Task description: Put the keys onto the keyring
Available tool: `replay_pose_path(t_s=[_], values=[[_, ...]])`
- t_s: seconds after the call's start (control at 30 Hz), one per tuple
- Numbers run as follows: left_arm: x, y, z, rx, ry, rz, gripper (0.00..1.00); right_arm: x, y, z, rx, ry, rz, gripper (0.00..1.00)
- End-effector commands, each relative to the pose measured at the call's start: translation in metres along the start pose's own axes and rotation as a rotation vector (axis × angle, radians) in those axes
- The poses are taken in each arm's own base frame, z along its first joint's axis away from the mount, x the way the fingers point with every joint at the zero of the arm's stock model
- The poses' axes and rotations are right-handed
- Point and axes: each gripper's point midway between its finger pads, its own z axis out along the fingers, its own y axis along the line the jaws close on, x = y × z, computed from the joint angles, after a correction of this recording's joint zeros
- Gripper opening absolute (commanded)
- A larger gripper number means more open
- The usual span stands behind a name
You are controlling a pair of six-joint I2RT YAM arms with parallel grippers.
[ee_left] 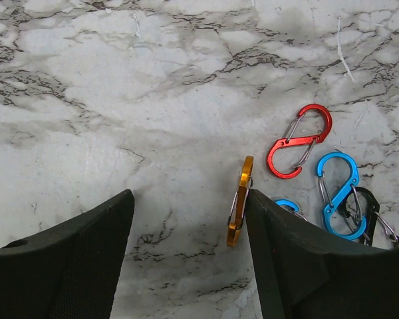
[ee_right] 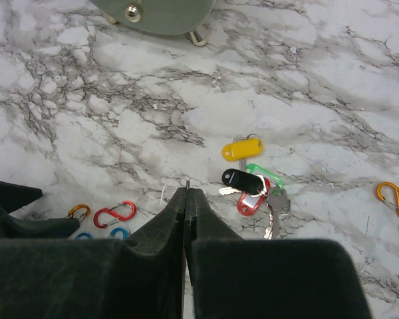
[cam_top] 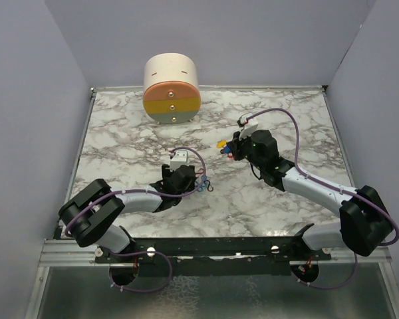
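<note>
The keys [ee_right: 253,183] are lying bunched on the desk [ee_right: 319,100] ahead of the right hand [ee_right: 187,194], its fingers [ee_right: 163,229] pressing together; the left hand [ee_left: 186,199] is hovering spread. Light, stiff, slippery: pinching a plastic head [ee_right: 241,149] is looking safest.

a drawer unit [cam_top: 171,90] stands at the far edge of the table [cam_top: 120,133], left of the middle, and the keys [ee_right: 253,183] lie heaped near the table's centre, just ahead of the right gripper [ee_right: 187,193], with a clip [ee_right: 390,201] and a red-tagged key off to their right. nearer the arms and left of the keys lies a cluster of clips [ee_left: 339,195] beside the left gripper [ee_left: 189,199]; one clip on edge [ee_left: 239,199] rests against the inner face of one of its fingers, the others flat just beyond it.
</note>
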Motion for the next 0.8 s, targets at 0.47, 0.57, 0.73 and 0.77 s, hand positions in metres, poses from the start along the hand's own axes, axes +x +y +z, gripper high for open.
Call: replay_pose_path(t_s=[0.47, 0.57, 0.73, 0.77], values=[[-0.009, 0.013, -0.013, -0.073, -0.019, 0.028, 0.76, -0.004, 0.005, -0.004, -0.023, -0.017, -0.01, 0.01], [-0.013, 0.016, -0.017, -0.078, -0.034, 0.026, 0.76, -0.004, 0.006, -0.003, -0.024, -0.015, -0.011, 0.01], [-0.015, 0.014, -0.019, -0.065, -0.036, 0.03, 0.77, -0.003, 0.005, -0.003, -0.023, -0.014, -0.011, 0.01], [-0.014, 0.013, -0.018, -0.059, -0.032, 0.03, 0.77, -0.003, 0.005, -0.003, -0.022, -0.014, -0.011, 0.01]])
